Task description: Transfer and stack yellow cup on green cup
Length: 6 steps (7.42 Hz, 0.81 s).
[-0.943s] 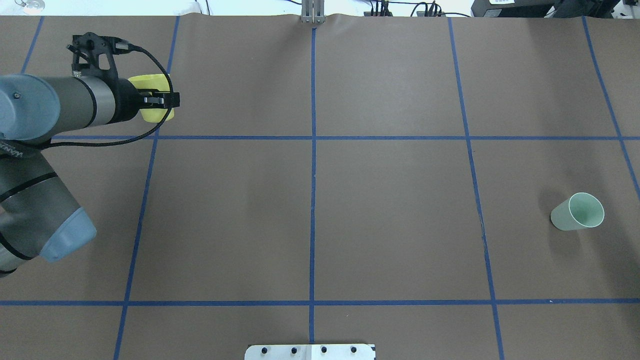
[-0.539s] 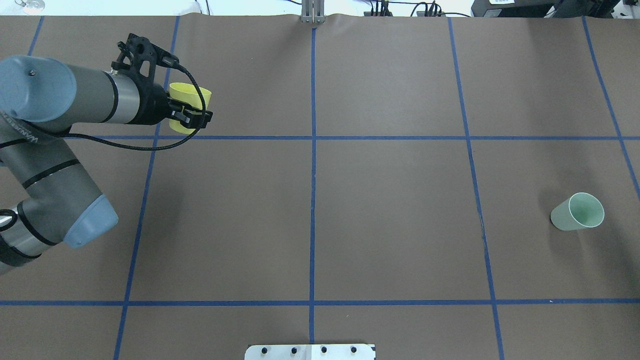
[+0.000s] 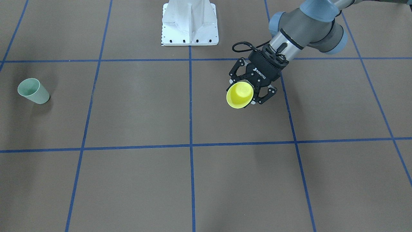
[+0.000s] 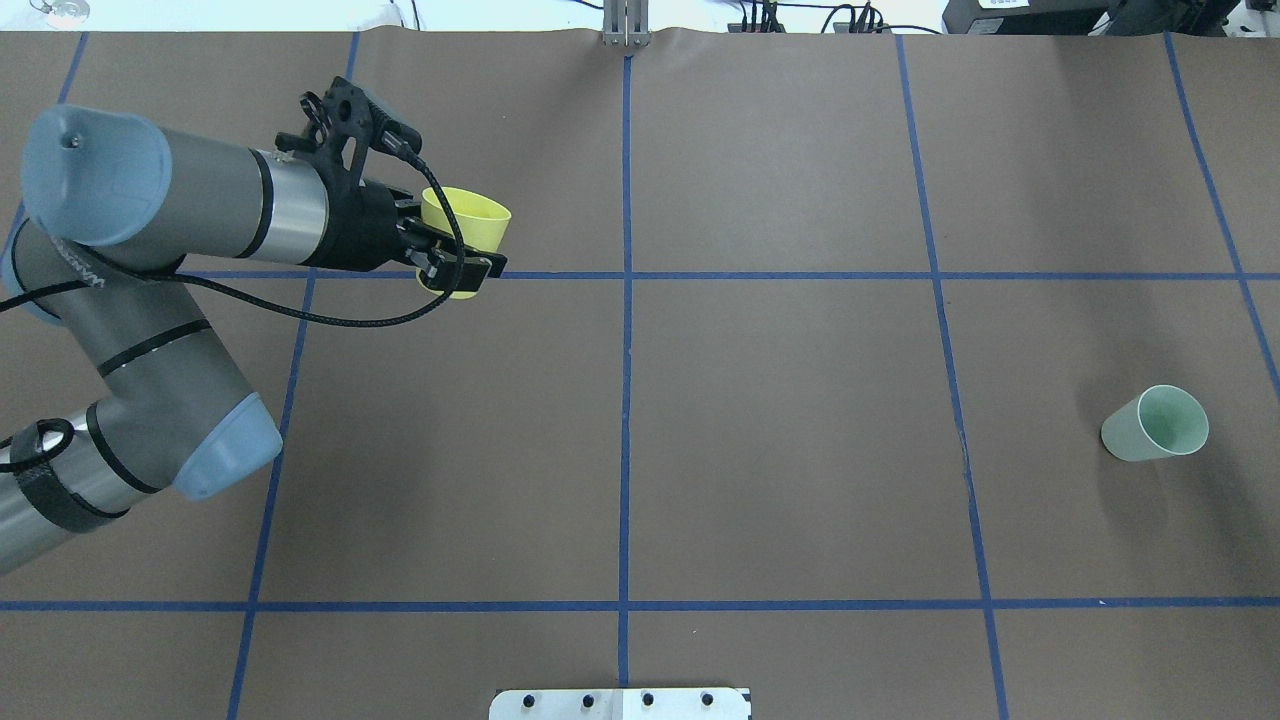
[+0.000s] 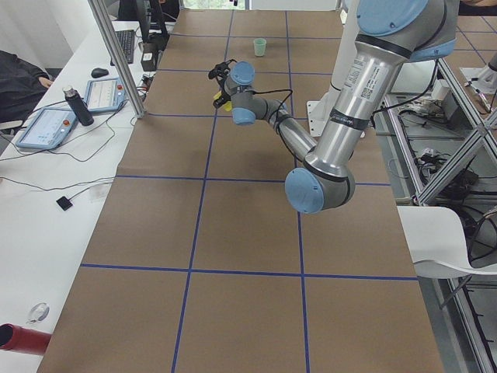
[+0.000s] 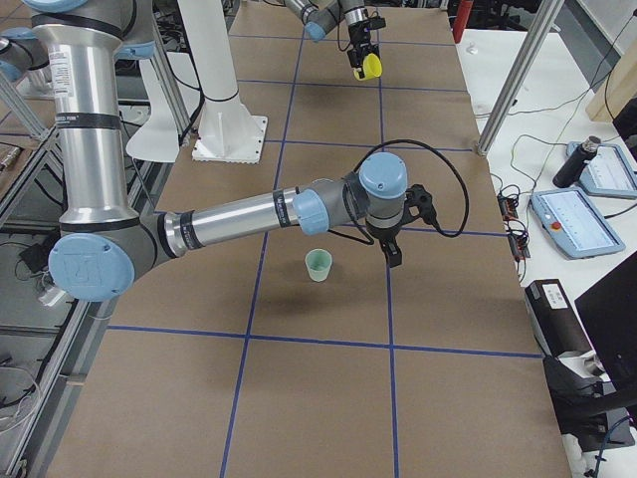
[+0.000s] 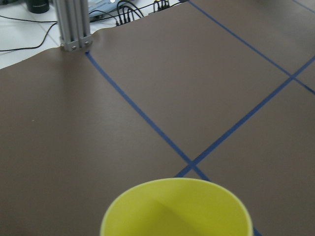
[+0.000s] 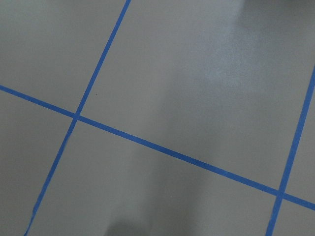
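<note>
My left gripper [image 4: 462,250] is shut on the yellow cup [image 4: 470,218] and holds it off the table, at the far left near a blue tape crossing. In the front-facing view the yellow cup [image 3: 238,95] tilts, its open mouth facing the camera between the fingers [image 3: 267,93]. Its rim [image 7: 177,211] fills the bottom of the left wrist view. The green cup [image 4: 1155,425] stands alone on the table at the right, also seen as the green cup [image 3: 33,91]. My right gripper [image 6: 395,257] shows only in the exterior right view, beside the green cup [image 6: 318,266]; it is open and empty.
Brown paper with blue tape lines covers the table. The white robot base plate [image 3: 190,24] sits at the near middle edge. An aluminium post [image 4: 625,25] stands at the far edge. A side desk carries tablets and a bottle [image 5: 74,105].
The left arm has swung right toward the table's middle, carrying the yellow cup along. The green cup has not moved.
</note>
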### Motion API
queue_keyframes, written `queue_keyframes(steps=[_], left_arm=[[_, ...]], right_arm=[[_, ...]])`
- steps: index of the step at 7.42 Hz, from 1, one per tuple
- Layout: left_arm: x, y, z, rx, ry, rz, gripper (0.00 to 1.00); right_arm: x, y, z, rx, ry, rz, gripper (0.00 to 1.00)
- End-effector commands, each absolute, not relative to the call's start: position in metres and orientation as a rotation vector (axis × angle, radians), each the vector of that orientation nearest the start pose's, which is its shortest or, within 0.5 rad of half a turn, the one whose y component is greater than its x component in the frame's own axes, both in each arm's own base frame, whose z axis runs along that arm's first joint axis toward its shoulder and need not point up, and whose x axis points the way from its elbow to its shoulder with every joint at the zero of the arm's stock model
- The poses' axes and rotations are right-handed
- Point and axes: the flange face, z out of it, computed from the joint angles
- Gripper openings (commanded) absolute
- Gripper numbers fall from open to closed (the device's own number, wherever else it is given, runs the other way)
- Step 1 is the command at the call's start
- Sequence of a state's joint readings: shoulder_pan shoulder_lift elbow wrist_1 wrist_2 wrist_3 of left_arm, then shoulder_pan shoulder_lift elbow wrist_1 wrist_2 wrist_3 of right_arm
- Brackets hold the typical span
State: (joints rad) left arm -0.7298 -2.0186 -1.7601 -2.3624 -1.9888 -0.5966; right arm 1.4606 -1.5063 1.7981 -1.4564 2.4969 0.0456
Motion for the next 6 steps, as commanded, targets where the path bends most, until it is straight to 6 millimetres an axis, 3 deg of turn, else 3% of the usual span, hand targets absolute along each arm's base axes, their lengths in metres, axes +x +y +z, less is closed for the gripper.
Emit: queue_keyframes(steps=[1,2,3,5,6], left_arm=[[0.422,-0.452,0.232,0.861,1.278,0.563,0.01],[0.433,-0.451,0.243,0.852,1.282,0.573,0.01],[0.437,-0.449,0.248,0.88,1.306,0.585,0.02],[0.455,-0.433,0.259,0.926,1.378,0.625,0.0],[0.455,-0.433,0.26,0.926,1.38,0.624,0.0]], right_arm=[[-0.091,-0.553,0.413,0.259,-1.002,-0.241,0.99],[-0.143,-0.561,0.365,0.217,-1.032,-0.209,0.99],[-0.196,-0.559,0.331,0.166,-1.055,-0.184,0.99],[-0.259,-0.547,0.273,0.127,-1.108,-0.205,0.97],[-0.288,-0.54,0.247,0.111,-1.118,-0.179,0.95]])
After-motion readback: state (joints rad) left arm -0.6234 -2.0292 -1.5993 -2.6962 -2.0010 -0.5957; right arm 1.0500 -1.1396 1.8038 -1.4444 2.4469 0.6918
